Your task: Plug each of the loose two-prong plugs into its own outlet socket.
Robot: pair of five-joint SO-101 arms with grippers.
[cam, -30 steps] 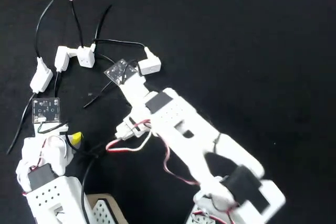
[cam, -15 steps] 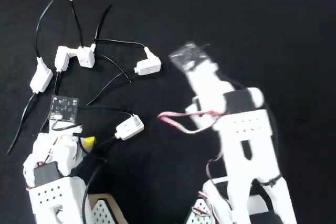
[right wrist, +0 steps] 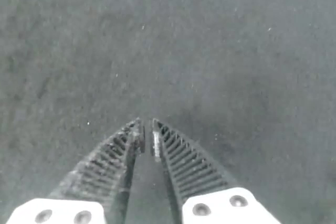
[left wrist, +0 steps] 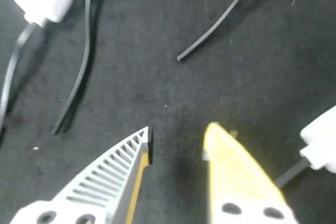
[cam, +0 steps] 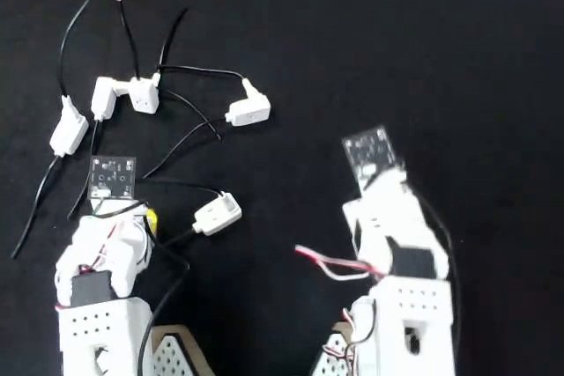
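Black cloth-covered table (cam: 493,85), recorded from above. Two white arms are stationed side by side at the near edge.

Left gripper (cam: 113,178): found at the table's left side, pointed away from its arm's base. In the left wrist view its two fingers are seen spread apart, one grey and ribbed (left wrist: 137,142), one yellow-faced (left wrist: 223,145). Bare cloth is seen between them.

Right gripper (right wrist: 147,131): the ribbed tips are seen drawn together, almost touching, over bare cloth. From above it is placed right of centre, well apart from every plug.

Small white plastic plug on a black cord (cam: 217,213): laid just right of the left arm, near its gripper, untouched.

Second white plug (cam: 248,112): laid farther back, left of centre, with its cord looped toward the rear.

Joined pair of white blocks (cam: 123,96): set end to end at the back left. Whether prongs are seated inside cannot be told.

Elongated white plug body (cam: 69,127): laid alone at the far left, just beyond the left gripper.

Thin black cord end (left wrist: 181,57): left free on the cloth ahead of the spread fingers.
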